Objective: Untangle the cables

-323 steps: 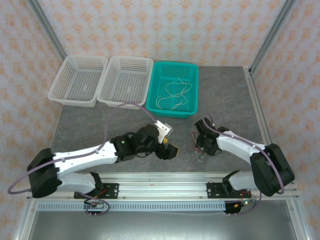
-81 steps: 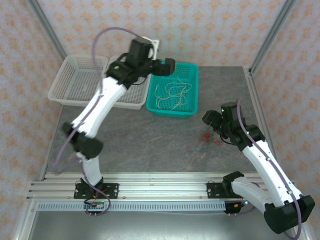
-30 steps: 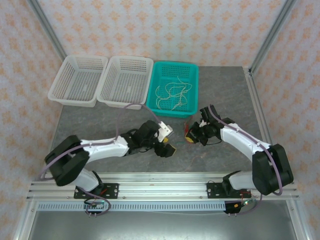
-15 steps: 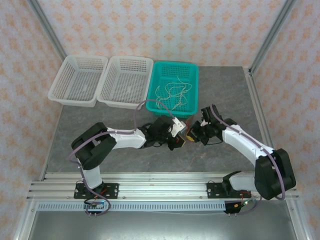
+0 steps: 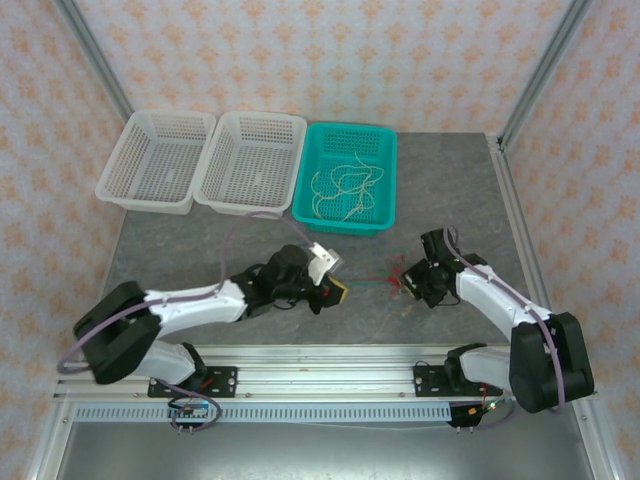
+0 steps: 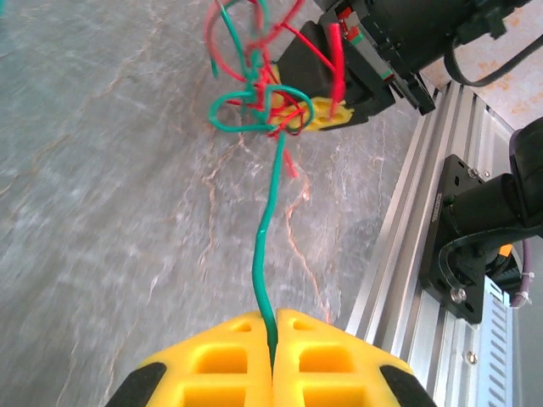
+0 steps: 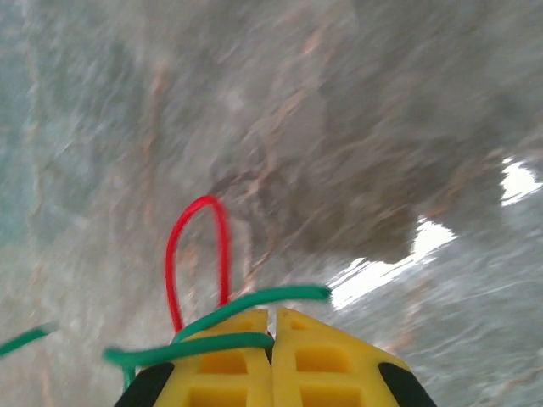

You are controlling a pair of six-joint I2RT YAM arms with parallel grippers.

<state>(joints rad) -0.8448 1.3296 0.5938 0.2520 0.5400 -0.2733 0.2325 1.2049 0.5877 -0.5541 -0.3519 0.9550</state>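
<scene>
Grey tabletop (image 5: 200, 255): green cable (image 6: 265, 246) from left gripper (image 6: 273, 320) to right gripper (image 7: 273, 320)

Tabletop (image 5: 200, 250) grey stone-look, slight gloss; teal basket (image 5: 350, 127) perforated plastic; cables (image 6: 270, 203) smooth glossy insulation; finger pads (image 6: 212, 365) matt yellow plastic; rail (image 5: 330, 375) bare aluminium.

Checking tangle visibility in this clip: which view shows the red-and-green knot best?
Left wrist: the knot is sharp, its green strand pinched in the left tool. Top external shows a tiny red speck by the right tool; right wrist, blurred, shows loose loops.
</scene>
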